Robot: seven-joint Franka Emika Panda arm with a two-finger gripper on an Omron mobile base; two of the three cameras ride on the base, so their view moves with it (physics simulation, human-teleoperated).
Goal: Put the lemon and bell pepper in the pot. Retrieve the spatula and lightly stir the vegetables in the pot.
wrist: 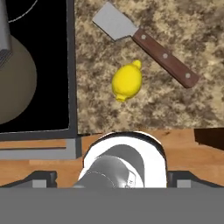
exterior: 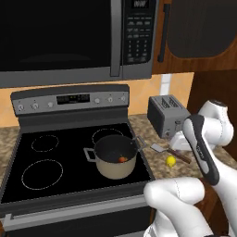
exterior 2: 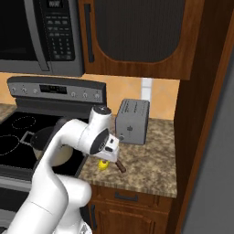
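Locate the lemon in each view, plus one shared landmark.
Left base view: lemon on the counter, right of the stove.
Right base view: partly visible below the hand.
Hand view: centre.
Landmark: the spatula lies right beside it.

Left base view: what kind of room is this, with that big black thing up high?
A kitchen, most likely. The big black thing is a microwave above a black stove, a beige round pot sits on a burner, and a grey metal toaster stands on the speckled stone counter.
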